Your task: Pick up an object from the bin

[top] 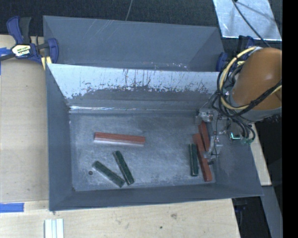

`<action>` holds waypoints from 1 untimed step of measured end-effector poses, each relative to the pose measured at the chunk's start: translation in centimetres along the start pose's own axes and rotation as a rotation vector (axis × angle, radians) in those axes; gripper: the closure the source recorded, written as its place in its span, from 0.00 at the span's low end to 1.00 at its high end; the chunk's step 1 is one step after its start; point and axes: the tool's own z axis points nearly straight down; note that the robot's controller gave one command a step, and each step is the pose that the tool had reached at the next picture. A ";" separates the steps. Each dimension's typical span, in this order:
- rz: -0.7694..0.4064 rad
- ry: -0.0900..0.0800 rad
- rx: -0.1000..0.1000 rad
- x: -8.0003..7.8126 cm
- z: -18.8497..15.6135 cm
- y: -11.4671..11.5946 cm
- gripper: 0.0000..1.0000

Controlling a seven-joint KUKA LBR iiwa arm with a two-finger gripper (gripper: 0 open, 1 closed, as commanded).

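you are working at the right end of the grey bin (59, 148), where the gripper (214, 144) is hanging low at the foot of the right wall. it is sitting over a long red-brown stick (206, 170), perhaps two overlapping, lying along that wall. whether the gripper is spread, pressed together or pinching the stick is not something you are able to tell here, since the cables (228, 90) and wrist are covering it.

a dark green stick (193, 161) is lying just beside the red-brown one, on its left and parallel to it. to do this well, you are probably wanting the grip across the red-brown stick's narrow width, near its middle, without catching the green neighbour, and a straight lift so it is not tipping.

the sloping wall is crowding you on the right, so there is little room for sideways correction there. the metal floor is looking scuffed and likely slick, so a nudged stick may slide. the floor to the left is giving more room: another red stick (119, 139) is lying well apart, with two green sticks (124, 167) near the front.
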 end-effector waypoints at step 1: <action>-0.003 -0.008 0.001 -0.2 -0.5 0.0 0.00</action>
